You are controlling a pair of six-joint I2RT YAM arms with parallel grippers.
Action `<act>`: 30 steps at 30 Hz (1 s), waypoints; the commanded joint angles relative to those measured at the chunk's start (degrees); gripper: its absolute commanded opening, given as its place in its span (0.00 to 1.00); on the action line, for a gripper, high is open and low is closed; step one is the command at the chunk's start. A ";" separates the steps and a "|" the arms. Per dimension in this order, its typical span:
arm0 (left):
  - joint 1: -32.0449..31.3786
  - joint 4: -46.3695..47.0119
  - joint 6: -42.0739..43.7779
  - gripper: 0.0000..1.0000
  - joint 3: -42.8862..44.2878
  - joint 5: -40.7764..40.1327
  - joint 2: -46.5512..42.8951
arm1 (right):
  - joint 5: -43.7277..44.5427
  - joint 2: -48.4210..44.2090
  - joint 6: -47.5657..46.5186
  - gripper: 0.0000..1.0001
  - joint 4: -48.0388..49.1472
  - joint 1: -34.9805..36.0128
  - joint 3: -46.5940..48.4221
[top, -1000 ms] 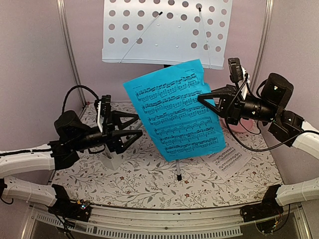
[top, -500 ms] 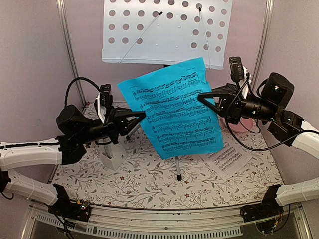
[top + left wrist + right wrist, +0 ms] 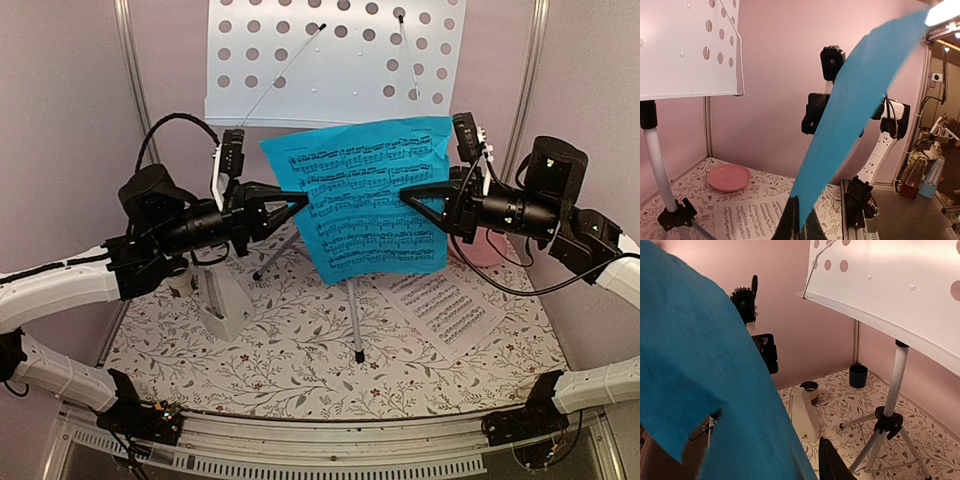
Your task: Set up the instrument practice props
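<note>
Blue sheet (image 3: 370, 230) midair below stand (image 3: 300, 95) | left jaws clamped on edge; right jaws unclear (paper hides them) | risk: one-sided grip, sheet slips.

Left claw (image 3: 303, 200) pinched closed, facing right claw (image 3: 404, 195).

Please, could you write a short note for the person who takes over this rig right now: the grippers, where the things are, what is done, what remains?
Left gripper: shut on the left edge of the blue music sheet.
Right gripper: at the right side of that sheet; whether it grips cannot be told.
Blue music sheet: in the air in front of the music stand, not resting on it.
White music sheet: flat on the table, to the right.
Metronome: upright on the table, to the left.
Done: blue sheet lifted.
Left: set it on the stand; the white sheet is not yet picked up.
</note>
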 commanded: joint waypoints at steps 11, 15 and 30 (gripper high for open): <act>-0.53 -21.33 7.94 0.35 10.14 -6.69 -1.01 | 4.07 1.04 -3.93 0.00 -3.81 -0.21 6.54; -0.68 -25.82 12.83 0.43 13.64 -16.55 -2.83 | 8.27 1.35 -3.52 0.00 -3.10 -0.33 9.02; 0.66 -40.46 21.76 0.45 42.60 -35.03 7.82 | 13.39 3.56 2.20 0.00 5.74 -3.23 16.77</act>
